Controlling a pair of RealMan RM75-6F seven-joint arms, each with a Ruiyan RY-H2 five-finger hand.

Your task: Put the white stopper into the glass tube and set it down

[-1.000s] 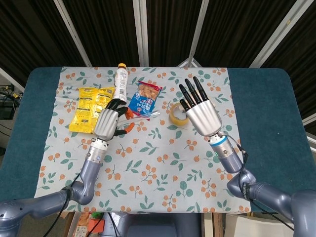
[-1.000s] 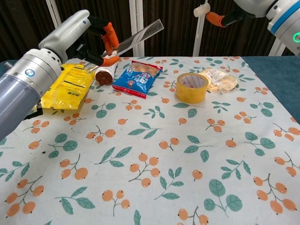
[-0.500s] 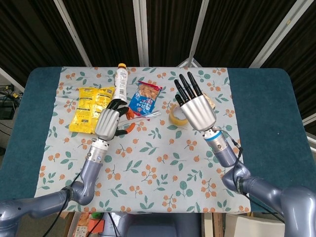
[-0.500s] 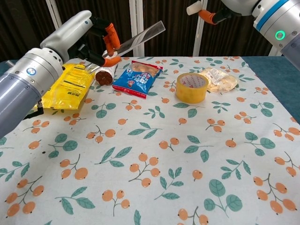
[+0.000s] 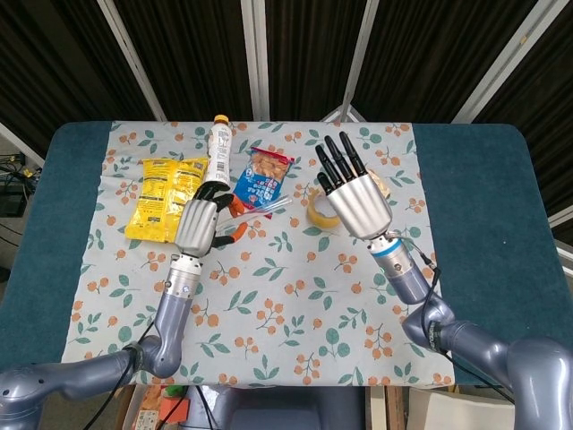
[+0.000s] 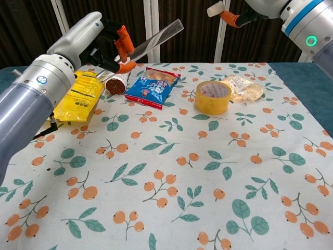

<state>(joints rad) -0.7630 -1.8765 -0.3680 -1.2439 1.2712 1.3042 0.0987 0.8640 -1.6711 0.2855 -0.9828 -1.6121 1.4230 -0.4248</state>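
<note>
two hands raised over the flowered cloth, tube in one and stopper in the other

both hands hang above the table [image 5: 474, 206], which wears a cloth [image 6: 171, 172] printed with orange fruit and green leaves. the left hand [image 5: 199, 224] has its orange-tipped fingers [image 6: 123, 36] curled round the lower end of the glass tube [image 6: 156, 37], holding it in the air so that it slants up and toward the right hand, its open end the highest part. from the head view the tube shows as a thin clear rod over the blue snack bag [image 5: 263, 177].

the right hand [image 5: 355, 202] is lifted with its back to the head camera and its black fingers pointing away and fanned. in the chest view the wrist and one orange-tipped finger reach into the top of the picture, and the white stopper [image 6: 216, 9] sits at its end, pinched there and held well apart from the tube's mouth. the rest of that grip is out of frame.

on the cloth lie a yellow packet [image 6: 78, 96] at the left, a small bottle [image 5: 219, 141] lying on its side beside it, the blue snack bag next along, a roll of yellow tape [image 6: 213, 97] standing flat, and a clear bag of pale snacks [image 6: 242, 87] just beyond the tape.
</note>
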